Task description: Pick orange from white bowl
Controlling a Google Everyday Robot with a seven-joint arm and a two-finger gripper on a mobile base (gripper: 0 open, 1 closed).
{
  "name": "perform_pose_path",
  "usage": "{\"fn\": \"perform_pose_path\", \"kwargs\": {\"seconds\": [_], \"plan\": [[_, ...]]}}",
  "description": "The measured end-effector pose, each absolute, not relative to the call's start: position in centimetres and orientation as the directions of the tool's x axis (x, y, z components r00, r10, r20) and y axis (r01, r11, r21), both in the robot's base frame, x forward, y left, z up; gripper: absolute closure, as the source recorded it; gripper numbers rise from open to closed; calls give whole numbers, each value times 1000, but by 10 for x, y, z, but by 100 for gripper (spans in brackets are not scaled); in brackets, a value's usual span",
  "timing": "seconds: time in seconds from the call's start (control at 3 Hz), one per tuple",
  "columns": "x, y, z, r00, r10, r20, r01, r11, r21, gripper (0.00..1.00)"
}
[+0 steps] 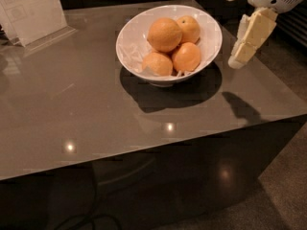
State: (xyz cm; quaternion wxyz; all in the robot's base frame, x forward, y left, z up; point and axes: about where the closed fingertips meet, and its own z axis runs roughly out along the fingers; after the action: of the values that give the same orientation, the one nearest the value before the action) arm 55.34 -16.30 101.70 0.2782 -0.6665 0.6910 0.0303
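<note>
Orange (164, 34) tops pile in white bowl (130, 47) on counter (72, 104). Likely firm, fairly heavy, rolls easily; dimpled skin grippy. Grasp across widest part from above. End effector (231, 28) spread wide, empty, just right of bowl.

Free gap between tool (243, 46), white bowl (132, 47)

- orange (164, 34): light orange, dimpled skin
- smaller fruits (186, 56): deeper orange
- white bowl (130, 51): glossy white
- tabletop (72, 109): shiny grey-brown
- claw (247, 38): cream, over the tabletop's right edge
</note>
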Motion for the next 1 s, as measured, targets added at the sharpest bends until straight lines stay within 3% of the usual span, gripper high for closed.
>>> {"fn": "perform_pose_path", "kwargs": {"seconds": [0.33, 1.0], "plan": [[588, -129, 1010, 133, -885, -446, -951, 13, -308, 0], [600, -123, 1013, 143, -874, -465, -942, 24, -334, 0]]}}
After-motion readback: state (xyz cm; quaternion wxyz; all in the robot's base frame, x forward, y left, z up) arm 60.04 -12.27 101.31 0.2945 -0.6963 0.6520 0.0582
